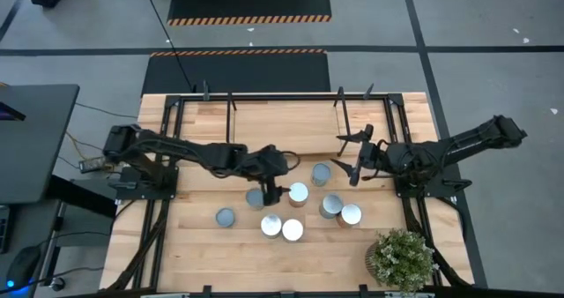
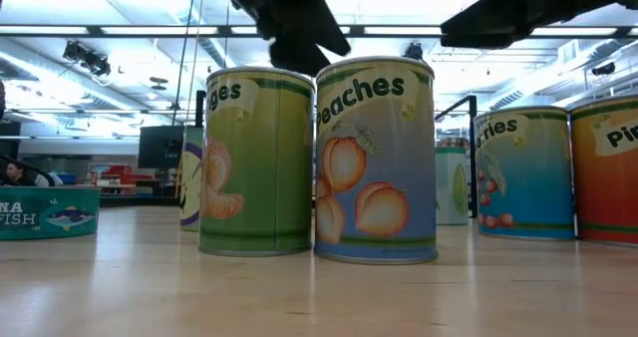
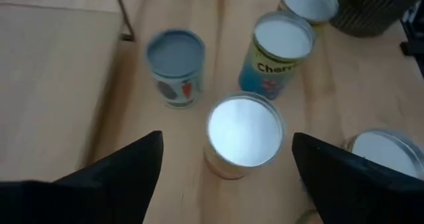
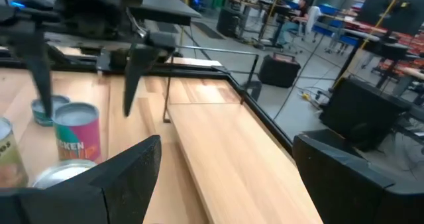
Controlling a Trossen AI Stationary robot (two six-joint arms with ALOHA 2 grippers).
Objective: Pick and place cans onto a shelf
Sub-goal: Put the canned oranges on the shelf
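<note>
Several cans stand upright on the tabletop in front of the shelf point(image 1: 282, 122), a light-wood board with black rails at the table's far side. My left gripper point(image 1: 273, 190) is open and points down. Its fingers are still well above a white-topped can point(image 3: 244, 132), which also shows in the high view point(image 1: 298, 193), without touching it. Beyond it stand a blue-grey-topped can point(image 3: 175, 57) and a cherries can point(image 3: 281, 44). My right gripper point(image 1: 356, 160) is open and empty, at the shelf's near right part. In the low view, orange point(image 2: 255, 160) and peaches point(image 2: 377, 160) cans stand nearest.
A potted plant point(image 1: 402, 258) stands at the table's near right corner. A flat tuna can point(image 2: 45, 212) lies at the left in the low view. Thin black shelf posts point(image 4: 167, 95) rise beside the shelf board point(image 4: 225, 151). Bare tabletop point(image 1: 194, 263) lies near left.
</note>
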